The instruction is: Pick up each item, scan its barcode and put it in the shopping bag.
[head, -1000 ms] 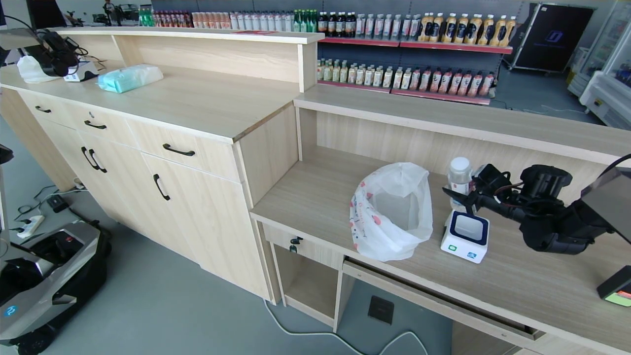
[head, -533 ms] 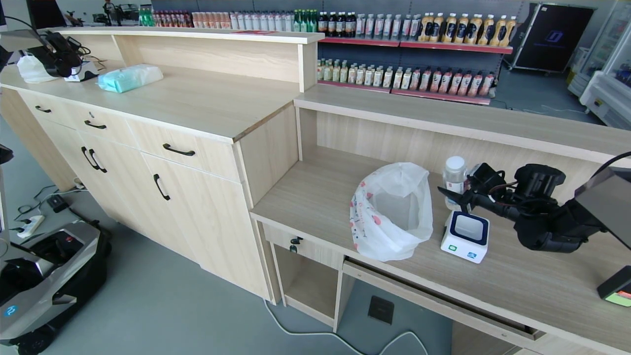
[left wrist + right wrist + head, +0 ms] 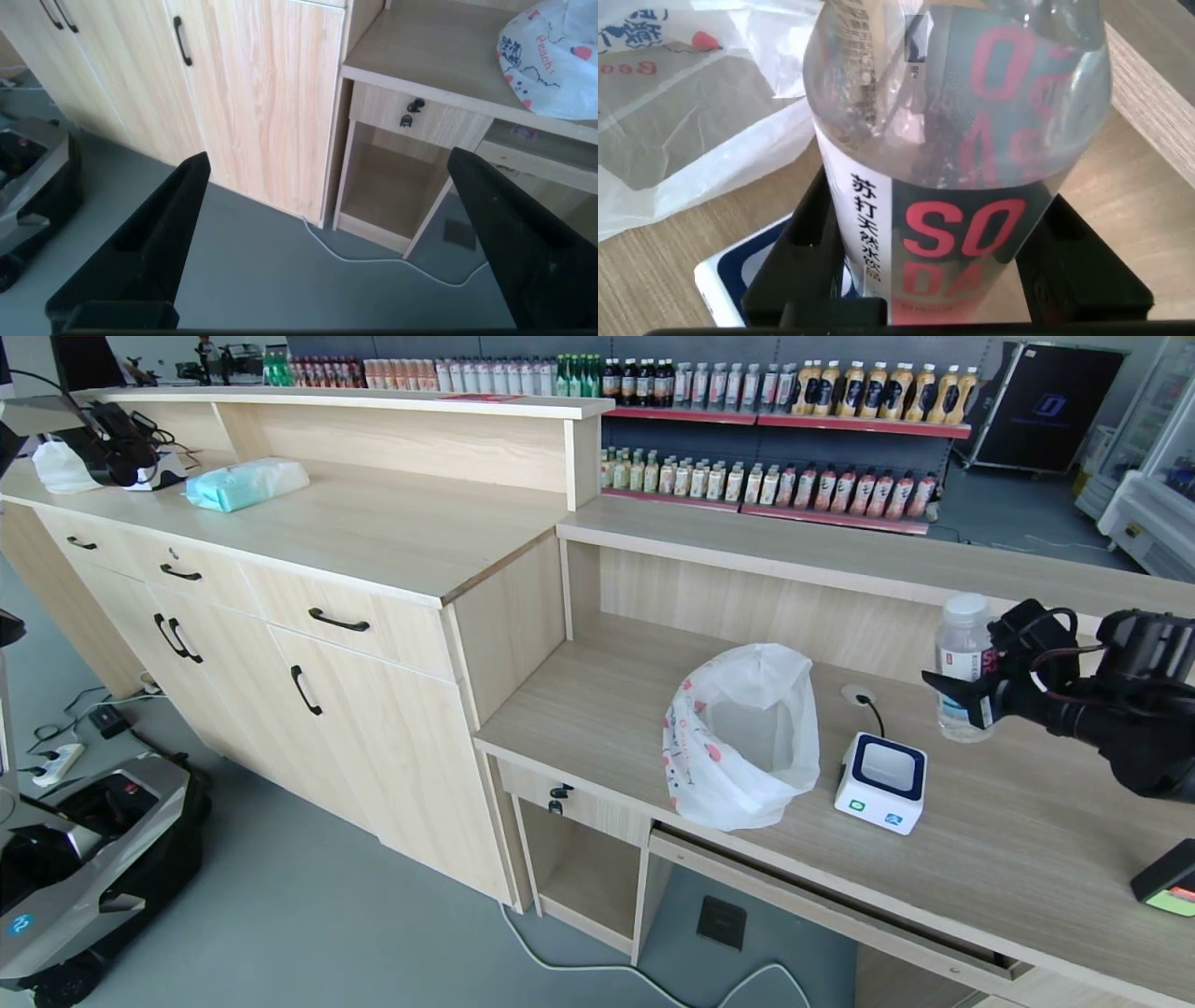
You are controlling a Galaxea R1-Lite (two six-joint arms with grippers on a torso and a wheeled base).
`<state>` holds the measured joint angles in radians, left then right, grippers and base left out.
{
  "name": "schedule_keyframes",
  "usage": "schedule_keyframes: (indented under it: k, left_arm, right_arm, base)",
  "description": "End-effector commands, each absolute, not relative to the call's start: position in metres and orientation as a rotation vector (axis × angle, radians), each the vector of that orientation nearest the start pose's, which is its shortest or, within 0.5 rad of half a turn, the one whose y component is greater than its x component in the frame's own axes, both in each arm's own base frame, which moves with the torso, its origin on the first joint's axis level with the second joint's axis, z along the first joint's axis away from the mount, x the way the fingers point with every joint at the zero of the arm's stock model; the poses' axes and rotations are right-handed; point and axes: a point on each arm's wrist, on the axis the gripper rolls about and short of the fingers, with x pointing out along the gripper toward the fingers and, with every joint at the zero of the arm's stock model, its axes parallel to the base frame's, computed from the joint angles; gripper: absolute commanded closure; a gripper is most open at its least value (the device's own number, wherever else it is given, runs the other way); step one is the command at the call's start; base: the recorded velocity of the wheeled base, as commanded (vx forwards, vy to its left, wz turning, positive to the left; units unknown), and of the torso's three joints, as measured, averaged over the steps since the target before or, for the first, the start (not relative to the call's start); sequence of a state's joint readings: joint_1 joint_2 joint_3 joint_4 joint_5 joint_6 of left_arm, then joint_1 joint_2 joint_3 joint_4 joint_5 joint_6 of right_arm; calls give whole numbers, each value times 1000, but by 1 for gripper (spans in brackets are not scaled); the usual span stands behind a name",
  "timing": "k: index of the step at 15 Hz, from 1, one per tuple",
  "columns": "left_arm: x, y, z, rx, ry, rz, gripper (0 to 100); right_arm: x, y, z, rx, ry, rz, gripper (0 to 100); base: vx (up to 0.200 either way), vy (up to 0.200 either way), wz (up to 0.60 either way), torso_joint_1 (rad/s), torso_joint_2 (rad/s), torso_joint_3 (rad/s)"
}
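Upright, bottle (image 3: pixel 962 649) clamped in right tool (image 3: pixel 967 697), scanner (image 3: pixel 882 782) nearby, shopping bag (image 3: pixel 738 747) beyond

Hidden behind the right hand (image 3: pixel 966 700): part of the bottle (image 3: pixel 960 639) label. Cut off by the right wrist view's edge: its cap. Mostly covered under the bottle there: the scanner (image 3: pixel 724 271). Cropped at the left wrist view's edge: the shopping bag (image 3: pixel 551 56).

R arm (image 3: pixel 1144 747) blk, round joints, looped cables; L end effector (image 3: pixel 327 243) blk.
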<state>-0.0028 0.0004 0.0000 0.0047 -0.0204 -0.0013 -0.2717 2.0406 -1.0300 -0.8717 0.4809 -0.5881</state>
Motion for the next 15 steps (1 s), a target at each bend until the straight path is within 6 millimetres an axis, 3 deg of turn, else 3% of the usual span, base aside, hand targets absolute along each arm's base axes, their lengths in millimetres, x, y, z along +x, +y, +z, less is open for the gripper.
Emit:
schedule_keyframes:
  k: [1,4,8,11,13,15]
  left_arm:
    - [-23,0,75,-2,6,-23,0]
    - [-23,0,75,-2,6,-23,0]
    - [-23,0,75,-2,6,-23,0]
    - [-23,0,75,-2,6,-23,0]
    - [-23,0,75,-2,6,-23,0]
    - [-23,0,75,-2,6,-23,0]
  right_arm:
    - [316,-97,194,-453,124,30,100]
    - [293,-89,198,-423,194,37,100]
    - [289,-72,194,-423,193,84,100]
    - [299,-52,194,-384,173,110,100]
    - [312,-41,190,-205,172,140,100]
    - [329,-42,178,-155,183,141,100]
  base:
    - [0,0,0,0,0,0]
    - [0,0,0,0,0,0]
    - [0,0,150,1,2,2]
    - [0,0,600,2,2,2]
    - [0,0,0,0,0,0]
    - [0,0,0,0,0,0]
